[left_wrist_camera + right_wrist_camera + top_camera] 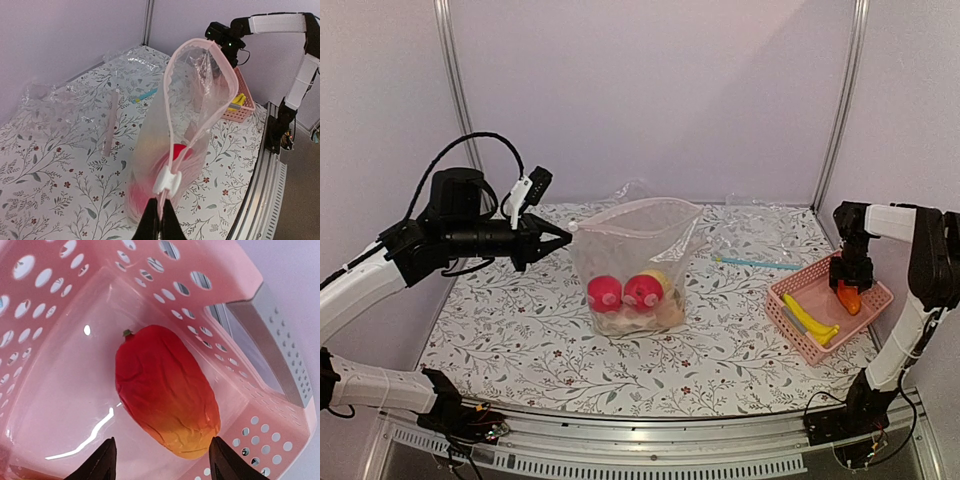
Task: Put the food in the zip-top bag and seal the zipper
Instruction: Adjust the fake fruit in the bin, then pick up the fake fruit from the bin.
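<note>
Left wrist: shows left gripper point(160, 221) pinched fully shut on the pinkish zipper point(171, 120), right under the white slider point(167, 182). Holds the zip-top bag point(155, 145) upright straight ahead of the fingertips. Keeps nothing else between the fingers, just the bag edge. Zipper rim not sealed: opens into a wide loop rising up and away from the fingertips.

Top external: same grip seen from above, left gripper point(563, 238) at the mouth corner of the zip-top bag point(620, 250), bag bottom resting on the table point(520, 340). Low in the bag, ahead of and below that gripper: two red round fruits point(604, 292) side by side, a yellow fruit point(663, 279) just behind them, a pale lump point(630, 320) underneath. Can't identify the lump through the plastic.

Right wrist: puts right gripper point(162, 460) down inside the pink basket point(50, 290), jaws part-open, astride the yellow-orange end of a red-orange fruit point(165, 390). Leaves a clear gap between one finger point(100, 465) and the fruit; can't tell whether the other finger touches. Fruit flat on the basket floor, directly beyond the fingertips, stem end pointing away from them.

Top external again: banana point(808, 318) in the same basket, just beside the right gripper point(848, 290), on its left-arm side. Clear bag with teal strip point(750, 245) flat on the table between the two grippers, nearer the right one.
</note>
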